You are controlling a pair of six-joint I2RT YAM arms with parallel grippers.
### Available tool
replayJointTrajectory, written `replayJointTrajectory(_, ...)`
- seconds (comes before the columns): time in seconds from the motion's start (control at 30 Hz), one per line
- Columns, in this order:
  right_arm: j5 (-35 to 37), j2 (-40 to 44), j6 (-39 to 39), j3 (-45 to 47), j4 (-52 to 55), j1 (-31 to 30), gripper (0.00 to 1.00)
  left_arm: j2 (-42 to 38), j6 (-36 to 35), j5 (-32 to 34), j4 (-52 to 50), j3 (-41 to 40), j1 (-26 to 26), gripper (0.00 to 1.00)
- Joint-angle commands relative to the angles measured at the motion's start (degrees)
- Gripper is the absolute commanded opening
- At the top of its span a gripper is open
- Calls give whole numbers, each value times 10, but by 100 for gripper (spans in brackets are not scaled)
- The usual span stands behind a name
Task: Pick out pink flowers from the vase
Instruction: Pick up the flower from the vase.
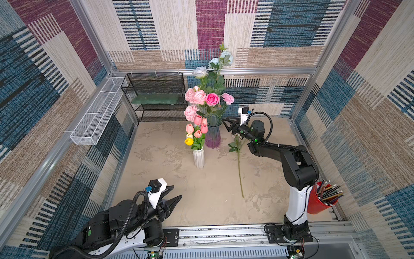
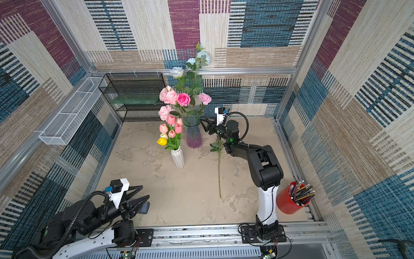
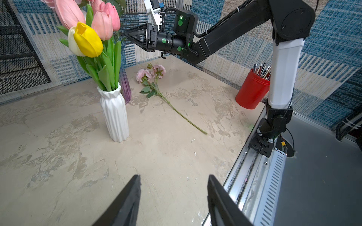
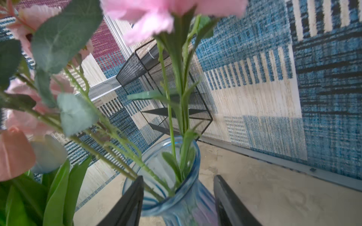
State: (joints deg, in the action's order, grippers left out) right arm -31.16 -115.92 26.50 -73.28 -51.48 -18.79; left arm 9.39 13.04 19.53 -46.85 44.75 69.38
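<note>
The left pincer (image 1: 177,191) hangs high over the near edge of the table (image 1: 168,179), spread and empty. Beyond it, one pink-bloomed stem (image 1: 239,168) lies flat on the table, out of any vase; I judge that the only part done. Farther on, salmon tulips (image 1: 198,125) stand in the white vase (image 1: 199,158). Behind them the right pincer (image 1: 225,125), spread and holding nothing, sits just beside the rim of the glass vase (image 1: 212,136), where pale peonies (image 1: 193,96) and the hot-pink rose (image 1: 212,99) are yet to be pulled.
</note>
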Motion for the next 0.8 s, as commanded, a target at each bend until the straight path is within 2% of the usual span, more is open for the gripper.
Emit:
replayJointTrajectory(0.0,-7,-20,-4,-31,2,-1,60,1,-8,14,15,-2,-1,57)
replayJointTrajectory(0.2,-32,-71,16,-94,0,5,56,2,-7,18,15,-2,-2,57)
replayJointTrajectory(0.4,-55,-104,36,-143,-4,5,36,1,-7,21,15,-3,-3,57)
replayJointTrajectory(0.63,-76,-108,32,-161,-3,-2,18,1,-8,18,15,-3,-3,57)
replayJointTrajectory(0.77,-72,-101,33,-158,3,-1,11,1,-8,16,14,-3,-3,57)
